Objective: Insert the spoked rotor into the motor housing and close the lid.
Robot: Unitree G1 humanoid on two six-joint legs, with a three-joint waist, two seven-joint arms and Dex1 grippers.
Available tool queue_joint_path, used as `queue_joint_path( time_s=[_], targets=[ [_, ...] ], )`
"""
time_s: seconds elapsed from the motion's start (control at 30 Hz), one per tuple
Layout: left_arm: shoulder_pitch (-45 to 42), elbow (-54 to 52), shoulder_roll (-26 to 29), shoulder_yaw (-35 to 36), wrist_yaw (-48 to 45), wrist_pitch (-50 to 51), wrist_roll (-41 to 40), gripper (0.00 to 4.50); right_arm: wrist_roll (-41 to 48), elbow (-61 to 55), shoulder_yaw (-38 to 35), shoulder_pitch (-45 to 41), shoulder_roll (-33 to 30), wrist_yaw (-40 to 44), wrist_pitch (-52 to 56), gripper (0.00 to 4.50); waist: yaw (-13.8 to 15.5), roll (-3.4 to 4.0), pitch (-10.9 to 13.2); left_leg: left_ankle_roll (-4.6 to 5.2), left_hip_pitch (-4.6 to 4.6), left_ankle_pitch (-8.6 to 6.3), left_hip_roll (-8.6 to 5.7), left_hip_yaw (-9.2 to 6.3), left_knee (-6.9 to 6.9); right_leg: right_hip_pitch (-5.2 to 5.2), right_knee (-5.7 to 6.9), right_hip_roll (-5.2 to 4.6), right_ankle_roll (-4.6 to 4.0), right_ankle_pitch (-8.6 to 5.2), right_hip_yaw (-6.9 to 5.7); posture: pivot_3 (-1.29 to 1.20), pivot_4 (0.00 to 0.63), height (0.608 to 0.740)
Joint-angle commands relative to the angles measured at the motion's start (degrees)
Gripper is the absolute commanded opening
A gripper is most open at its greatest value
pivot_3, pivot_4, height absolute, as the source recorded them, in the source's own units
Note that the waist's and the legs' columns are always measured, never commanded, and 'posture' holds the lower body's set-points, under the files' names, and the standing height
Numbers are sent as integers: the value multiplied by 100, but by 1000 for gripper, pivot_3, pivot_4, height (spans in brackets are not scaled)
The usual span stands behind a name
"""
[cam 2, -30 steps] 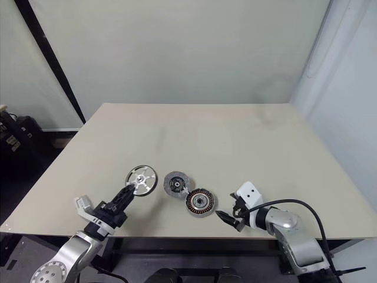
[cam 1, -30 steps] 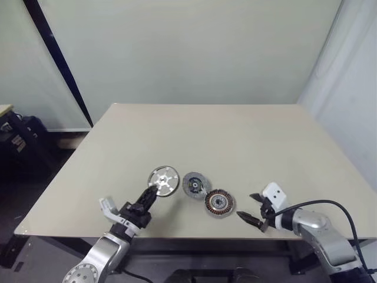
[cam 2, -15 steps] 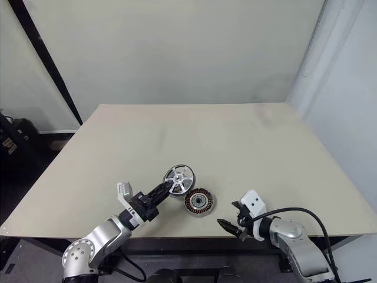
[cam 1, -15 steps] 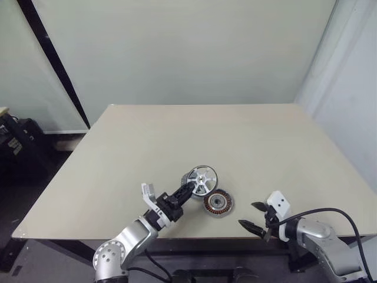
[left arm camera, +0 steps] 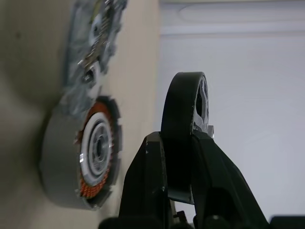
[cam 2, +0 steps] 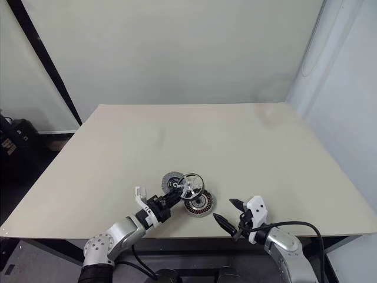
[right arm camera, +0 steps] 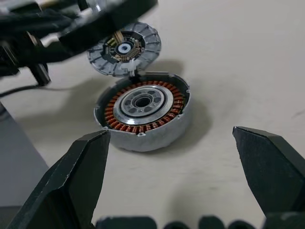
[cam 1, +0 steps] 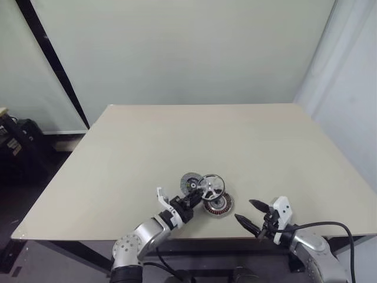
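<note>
My left gripper is shut on the dark rim of the spoked rotor and holds it roughly flat, lifted just above the motor housing. The housing lies flat on the table near the front edge, its copper windings ringed around a silver centre. The grey lid lies flat beside the housing, at its far left. My right gripper hovers open just right of the housing with nothing between its fingers. In the left wrist view the rotor's rim sits clamped between the fingers.
The beige table stretches back to a pale wall. Its front edge runs just below the parts and both grippers. A dark bar leans at the far left.
My left gripper has carried the rotor to the right, from left of the lid to just over the housing. The right gripper has stayed open and hardly moved.
</note>
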Motion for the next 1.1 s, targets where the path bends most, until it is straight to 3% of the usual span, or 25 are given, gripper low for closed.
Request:
queue_joint_path(
  time_s=[0.03, 1.0, 1.1],
  targets=[
    [-157, 70, -46, -21, -50, 80, 198, 270, 82, 155, -93, -31, 85, 89, -475, 4500, 1, 1, 0, 0, 0, 0, 0, 1, 0, 0, 0, 0, 0, 0, 0, 0, 0, 740],
    [-435, 418, -354, 211, 60, 359, 1405, 270, -261, 491, 122, 30, 57, -33, -816, 4500, 1, 1, 0, -4, 2, -3, 0, 6, 2, 2, 0, 0, 0, 0, 3, 0, 0, 740],
    [-455, 407, -366, 209, 33, 441, 1466, 1270, -274, 499, 118, 21, 60, -43, -814, 4500, 3, 2, -1, -4, 2, -3, 0, 6, 2, 3, 0, 0, 0, 0, 3, 0, 0, 740]
  ],
)
